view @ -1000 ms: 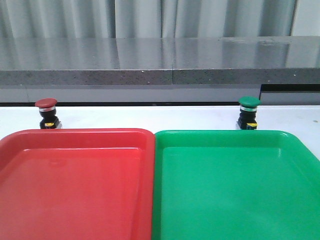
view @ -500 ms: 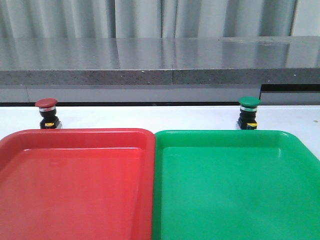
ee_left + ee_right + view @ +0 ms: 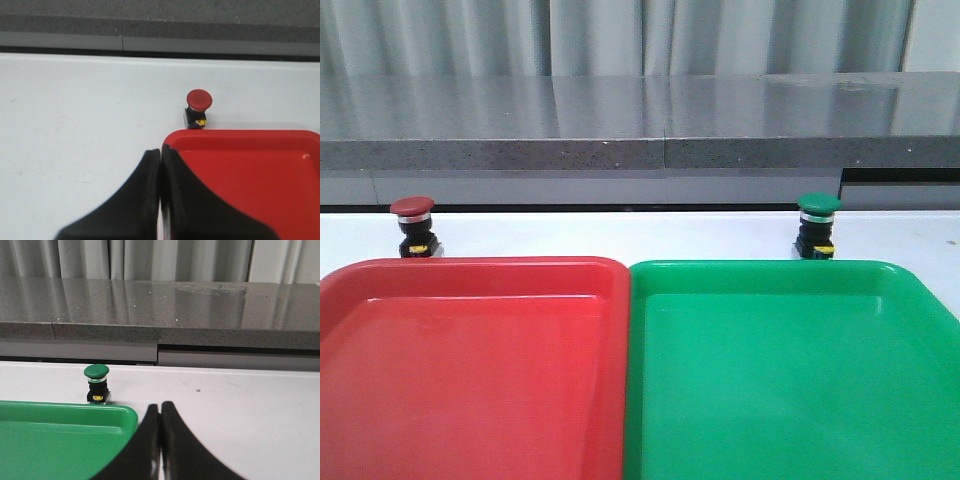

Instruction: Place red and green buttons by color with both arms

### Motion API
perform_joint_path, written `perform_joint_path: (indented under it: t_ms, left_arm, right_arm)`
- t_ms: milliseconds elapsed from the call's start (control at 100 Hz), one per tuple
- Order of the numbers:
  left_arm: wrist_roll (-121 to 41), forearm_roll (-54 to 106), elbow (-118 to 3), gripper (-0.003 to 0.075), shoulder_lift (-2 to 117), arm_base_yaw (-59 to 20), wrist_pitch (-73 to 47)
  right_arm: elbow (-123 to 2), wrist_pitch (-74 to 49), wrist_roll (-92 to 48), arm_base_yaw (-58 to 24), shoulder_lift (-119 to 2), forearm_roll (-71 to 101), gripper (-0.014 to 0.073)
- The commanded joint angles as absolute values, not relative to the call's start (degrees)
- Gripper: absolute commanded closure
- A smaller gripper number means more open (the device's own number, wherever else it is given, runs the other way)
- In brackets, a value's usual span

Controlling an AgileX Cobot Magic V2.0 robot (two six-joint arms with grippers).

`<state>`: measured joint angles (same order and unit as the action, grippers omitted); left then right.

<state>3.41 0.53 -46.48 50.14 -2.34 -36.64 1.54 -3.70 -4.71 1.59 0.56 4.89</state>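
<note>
Red button [image 3: 199, 99] ahead of closed left gripper [image 3: 160, 152].

Both of your grippers are closed and empty.

Your left gripper [image 3: 160, 155] has its 2 black fingers pressed together tip to tip, holding nothing. Your right gripper [image 3: 160, 410] matches it, its 2 fingers meeting along a thin seam.

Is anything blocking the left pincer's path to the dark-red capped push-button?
Nothing visible. Bare white table lies between the shut left pincer and the dark-red capped push-button, which stands just beyond the red plastic tray.
</note>
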Motion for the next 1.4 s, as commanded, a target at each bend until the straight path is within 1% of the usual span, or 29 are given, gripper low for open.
perform_joint_path:
  t_ms: [0, 170, 240, 290, 310, 340, 360, 410, 430, 440, 480, 530, 550, 600, 750, 860, 1070, 1240, 1390]
  left_arm:
    - [3.72, 1.03, -49.89, 0.0739, 52.95, -2.28, -35.32]
    - [3.72, 1.22, -51.38, 0.0734, 57.26, -2.28, -36.59]
    - [3.72, 2.05, -51.38, 0.0685, 57.67, -2.38, -36.75]
    - [3.65, 2.03, -51.38, 0.0612, 57.67, -2.38, -36.75]
    - [3.65, 2.03, -51.38, 0.0571, 57.67, -2.38, -36.91]
    - [3.65, 2.03, -51.38, 0.0491, 57.67, -2.38, -36.91]
    - [3.65, 2.03, -51.38, 0.0455, 57.67, -2.38, -36.91]
    - [3.65, 2.03, -51.38, 0.0303, 57.67, -2.38, -36.91]
    - [3.65, 2.03, -51.38, 0.0265, 57.67, -2.38, -36.91]
    - [3.65, 2.03, -51.38, 0.023, 57.67, -2.38, -36.91]
    - [3.65, 2.03, -51.38, 0.0136, 57.67, -2.38, -36.91]
    - [3.65, 2.03, -51.38, 0.0065, 57.67, -2.38, -36.91]
    - [3.65, 2.07, -51.38, 0.0048, 57.67, -2.38, -36.91]
    - [3.65, 2.34, -51.38, 0.0037, 57.77, -2.38, -36.66]
    - [3.5, 4.22, -51.52, 0.0062, 59.15, -2.81, -33.94]
    - [3.5, 4.22, -54.02, 0.0062, 62.33, -5.16, -33.96]
    - [3.5, 4.12, -63.13, 0.0062, 73.31, -9.73, -33.85]
    - [3.5, 4.12, -70.97, 0.0063, 83.89, -9.92, -34.07]
    - [3.5, 4.12, -76.12, 0.0085, 91.19, -9.92, -34.83]
  right_arm:
    - [0.77, 0.83, -4.88, 1.54, 1.75, 4.34, 0.0662]
    - [0.77, 0.83, -4.88, 1.54, 1.75, 4.34, 0.0662]
    - [0.77, 0.83, -4.88, 1.54, 1.75, 4.34, 0.0662]
    - [0.77, 0.83, -4.88, 1.54, 1.75, 4.34, 0.0662]
    - [0.77, 0.83, -4.88, 1.54, 1.75, 4.34, 0.0662]
    - [0.77, 0.83, -4.88, 1.54, 1.75, 4.34, 0.0662]
    - [0.77, 0.83, -4.88, 1.54, 1.75, 4.34, 0.0662]
    - [0.77, 0.83, -4.88, 1.54, 1.75, 4.34, 0.0662]
    - [0.77, 0.83, -4.88, 1.54, 1.75, 4.34, 0.0662]
    - [0.77, 0.83, -4.88, 1.54, 1.75, 4.34, 0.0662]
    - [0.77, 0.83, -4.88, 1.54, 1.75, 4.34, 0.0662]
    - [0.77, 0.83, -4.88, 1.54, 1.75, 4.34, 0.0662]
    - [0.77, 0.83, -4.88, 1.54, 1.75, 4.34, 0.0662]
    - [0.77, 0.83, -4.88, 1.54, 1.75, 4.34, 0.0662]
    - [0.77, 0.83, -4.88, 1.54, 1.75, 4.34, 0.0662]
    - [0.77, 0.83, -4.88, 1.54, 1.75, 4.34, 0.0662]
    - [0.77, 0.83, -4.88, 1.54, 1.75, 4.34, 0.0662]
    - [0.77, 0.83, -4.88, 1.54, 1.75, 4.34, 0.0662]
    - [0.77, 0.83, -4.88, 1.54, 1.75, 4.34, 0.0662]
